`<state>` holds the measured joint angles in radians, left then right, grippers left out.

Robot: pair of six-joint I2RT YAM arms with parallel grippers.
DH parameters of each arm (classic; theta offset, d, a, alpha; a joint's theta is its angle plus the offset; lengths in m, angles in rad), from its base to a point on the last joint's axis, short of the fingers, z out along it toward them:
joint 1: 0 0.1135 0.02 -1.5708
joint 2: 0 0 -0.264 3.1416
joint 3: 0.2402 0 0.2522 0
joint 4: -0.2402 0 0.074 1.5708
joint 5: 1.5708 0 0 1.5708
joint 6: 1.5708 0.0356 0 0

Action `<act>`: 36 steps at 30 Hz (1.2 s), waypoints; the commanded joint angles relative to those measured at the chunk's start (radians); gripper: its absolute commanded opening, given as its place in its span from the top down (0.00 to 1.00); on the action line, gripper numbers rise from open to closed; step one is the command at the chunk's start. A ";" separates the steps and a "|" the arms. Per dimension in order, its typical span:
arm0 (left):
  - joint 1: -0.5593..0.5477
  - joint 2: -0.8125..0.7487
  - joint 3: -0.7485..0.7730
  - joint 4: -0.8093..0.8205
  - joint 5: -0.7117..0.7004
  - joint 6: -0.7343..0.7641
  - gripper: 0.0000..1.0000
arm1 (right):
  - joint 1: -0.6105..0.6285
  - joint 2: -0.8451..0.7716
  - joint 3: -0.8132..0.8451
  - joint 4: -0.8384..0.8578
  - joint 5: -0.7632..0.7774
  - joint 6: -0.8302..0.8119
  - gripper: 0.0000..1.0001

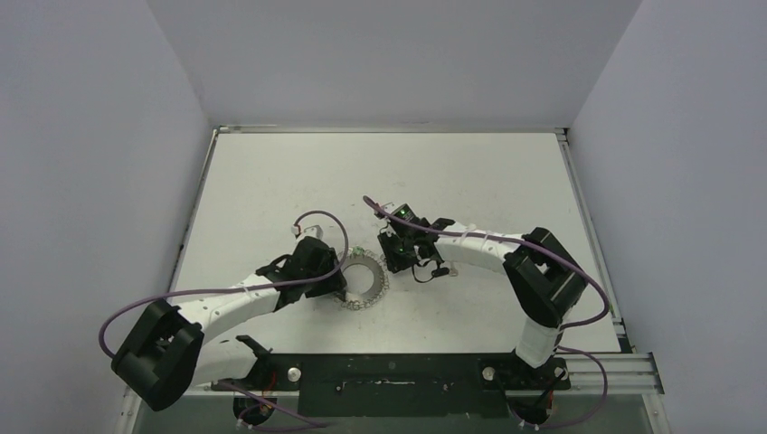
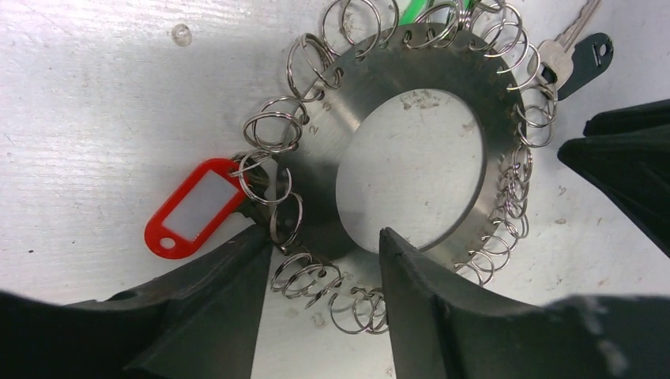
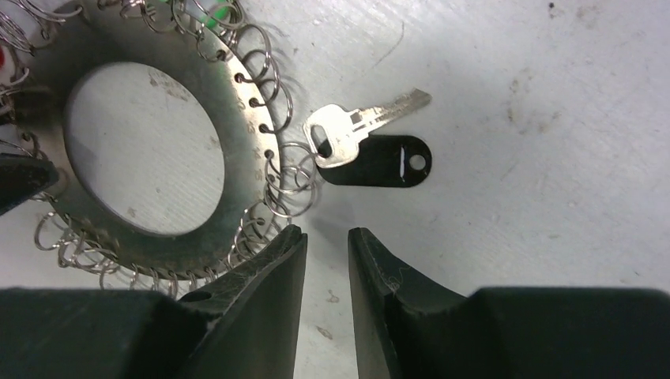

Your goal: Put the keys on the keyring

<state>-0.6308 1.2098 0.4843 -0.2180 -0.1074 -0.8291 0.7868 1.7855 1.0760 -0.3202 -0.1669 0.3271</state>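
Observation:
The keyring (image 2: 332, 150) is a flat grey metal ring edged with many small wire split rings, lying on the table; it also shows in the top view (image 1: 366, 280) and the right wrist view (image 3: 241, 118). Its green tag (image 2: 419, 9) sits at the far rim. One key (image 3: 355, 130), silver with a black plastic piece (image 3: 383, 162), lies at the ring's outer edge, its head in a split ring; it shows in the left wrist view (image 2: 553, 55) too. A second key is not visible. My left gripper (image 2: 324, 237) is open, its fingers straddling the near rim. My right gripper (image 3: 326, 237) is narrowly open and empty, just short of the key.
A red plastic tag (image 2: 193, 207) hangs from a split ring on the keyring's left side. Purple cables (image 1: 317, 217) loop over both arms. The white table (image 1: 470, 172) is walled by grey panels on three sides.

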 commanded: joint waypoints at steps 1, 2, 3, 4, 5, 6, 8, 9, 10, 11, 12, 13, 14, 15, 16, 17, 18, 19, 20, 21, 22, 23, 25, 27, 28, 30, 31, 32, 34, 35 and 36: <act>-0.012 -0.055 0.016 0.005 -0.057 0.036 0.46 | 0.005 -0.140 -0.011 -0.039 0.105 -0.054 0.71; -0.014 -0.078 0.010 0.002 -0.066 0.049 0.44 | 0.005 -0.169 -0.021 -0.039 0.123 -0.059 0.70; -0.014 -0.103 0.004 0.001 -0.071 0.065 0.43 | 0.006 -0.200 -0.032 -0.039 0.145 -0.063 0.70; -0.016 -0.132 -0.003 0.002 -0.075 0.082 0.42 | 0.006 -0.229 -0.041 -0.038 0.161 -0.069 0.70; -0.018 -0.161 -0.012 0.004 -0.080 0.100 0.41 | 0.004 -0.264 -0.052 -0.036 0.208 -0.074 0.69; -0.017 -0.193 -0.022 0.005 -0.087 0.112 0.41 | 0.003 -0.300 -0.063 -0.030 0.248 -0.076 0.69; -0.019 -0.254 -0.042 0.003 -0.100 0.125 0.39 | 0.000 -0.375 -0.092 -0.007 0.321 -0.080 0.67; -0.017 -0.286 -0.054 0.003 -0.103 0.127 0.38 | -0.003 -0.409 -0.105 0.004 0.356 -0.080 0.66; -0.018 -0.313 -0.065 0.002 -0.106 0.128 0.38 | -0.006 -0.446 -0.117 0.016 0.397 -0.073 0.64; -0.018 -0.342 -0.077 0.003 -0.107 0.127 0.37 | -0.011 -0.479 -0.130 0.027 0.442 -0.064 0.63; -0.018 -0.370 -0.089 0.007 -0.108 0.123 0.36 | -0.013 -0.507 -0.143 0.037 0.487 -0.054 0.63; -0.018 -0.394 -0.101 0.012 -0.110 0.115 0.36 | -0.016 -0.534 -0.154 0.038 0.538 -0.035 0.56; -0.017 -0.419 -0.113 0.018 -0.112 0.103 0.35 | -0.018 -0.556 -0.163 0.028 0.592 -0.001 0.47; -0.015 -0.447 -0.125 0.021 -0.112 0.088 0.35 | -0.022 -0.578 -0.171 0.020 0.625 0.027 0.40; -0.016 -0.463 -0.135 0.028 -0.110 0.074 0.35 | -0.027 -0.594 -0.179 0.014 0.633 0.043 0.36; -0.017 -0.478 -0.145 0.035 -0.105 0.061 0.35 | -0.032 -0.607 -0.185 0.005 0.622 0.045 0.35; -0.017 -0.490 -0.155 0.042 -0.096 0.049 0.35 | -0.037 -0.616 -0.189 -0.004 0.603 0.049 0.35; -0.017 -0.496 -0.167 0.054 -0.084 0.042 0.36 | -0.040 -0.619 -0.194 -0.014 0.576 0.053 0.34; -0.016 -0.502 -0.173 0.066 -0.065 0.038 0.36 | -0.042 -0.622 -0.200 -0.021 0.542 0.059 0.32; -0.016 -0.503 -0.180 0.081 -0.047 0.038 0.36 | -0.043 -0.623 -0.210 -0.021 0.502 0.067 0.29; -0.016 -0.502 -0.184 0.086 -0.033 0.037 0.36 | -0.043 -0.623 -0.222 -0.017 0.462 0.082 0.26; -0.016 -0.498 -0.185 0.087 -0.029 0.031 0.36 | -0.043 -0.623 -0.239 -0.011 0.424 0.100 0.23; -0.017 -0.482 -0.185 0.082 -0.023 0.023 0.36 | -0.043 -0.623 -0.293 0.025 0.313 0.138 0.18; -0.015 -0.458 -0.181 0.083 -0.013 0.018 0.36 | -0.041 -0.621 -0.345 0.075 0.224 0.191 0.10; -0.015 -0.447 -0.179 0.087 -0.008 0.017 0.36 | -0.040 -0.617 -0.369 0.108 0.185 0.217 0.08; -0.014 -0.417 -0.174 0.095 0.001 0.016 0.36 | -0.035 -0.599 -0.407 0.160 0.110 0.266 0.07; -0.015 -0.403 -0.171 0.099 0.007 0.016 0.36 | -0.032 -0.582 -0.418 0.178 0.088 0.285 0.07; -0.015 -0.389 -0.169 0.104 0.012 0.015 0.36 | -0.029 -0.568 -0.425 0.192 0.066 0.302 0.07; -0.015 -0.361 -0.163 0.115 0.023 0.016 0.37 | -0.019 -0.536 -0.431 0.221 0.029 0.327 0.10; -0.015 -0.346 -0.162 0.118 0.027 0.015 0.37 | -0.014 -0.523 -0.431 0.235 0.015 0.337 0.12; -0.015 -0.334 -0.159 0.122 0.031 0.015 0.37 | -0.005 -0.508 -0.429 0.250 0.003 0.347 0.15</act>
<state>-0.6426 0.8394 0.2977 -0.1635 -0.1093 -0.8059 0.7563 1.2392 0.6426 -0.2131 -0.0437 0.5846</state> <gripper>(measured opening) 0.632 0.896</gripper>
